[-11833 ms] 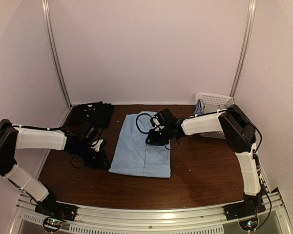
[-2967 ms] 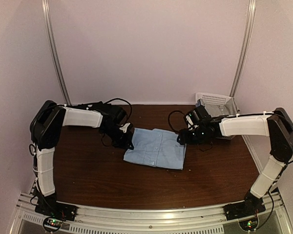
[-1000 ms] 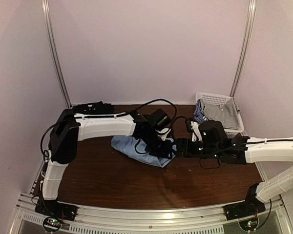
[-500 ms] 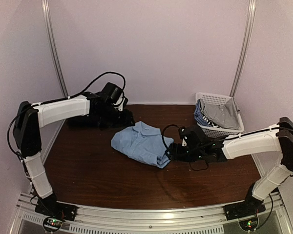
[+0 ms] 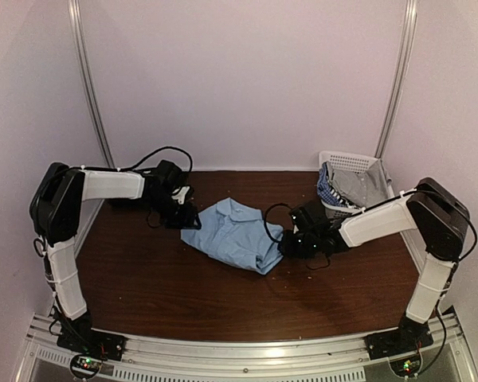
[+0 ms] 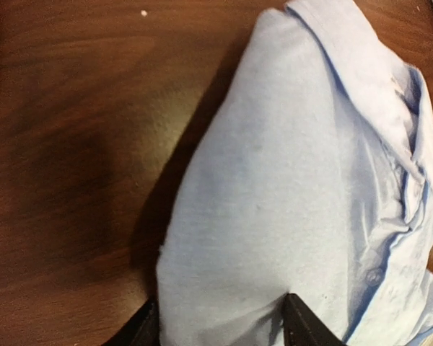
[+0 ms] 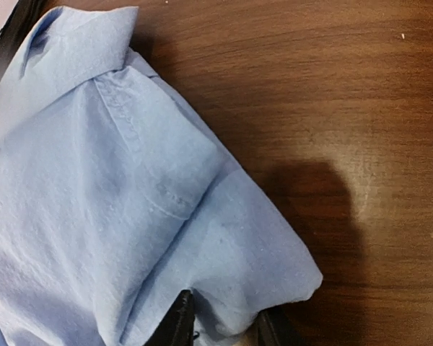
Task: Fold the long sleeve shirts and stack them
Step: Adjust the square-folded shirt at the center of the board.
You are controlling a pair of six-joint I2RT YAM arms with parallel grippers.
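1. light blue shirt (image 5: 235, 235): a loose folded bundle at the middle of the counter (image 5: 223, 306), between the two grippers, with its collar (image 5: 239, 209) toward the back. The sleeves are tucked out of sight and the layers of the fold cannot be counted. Both wrist views cut the bundle off at their frame edges.

2. left gripper (image 5: 183, 216): low at the bundle's left edge. From above it merges with the black wrist and cable. In the left wrist view only two fingertips (image 6: 299, 328) show, at the bottom edge. They stand wide, one on either side of the shirt's near corner, with the cloth lying slack between them.

3. right gripper (image 5: 291, 243): at the bundle's right corner. The right wrist view shows only the ends of its fingers (image 7: 179, 317), cropped by the frame. They are still partly open around a fold of the shirt's corner, with cloth between them not yet gripped.

4. black shirt (image 5: 127, 204): a dark mass at the back-left corner, mostly covered by the left arm (image 5: 111, 185). Its outline is hard to separate from shadow, and whether it is folded cannot be told.

5. basket (image 5: 358, 163): white lattice, in the back-right corner. It holds grey and checked fabric (image 5: 346, 187) whose garment type cannot be made out. The near wall is partly hidden by the right arm (image 5: 374, 223).
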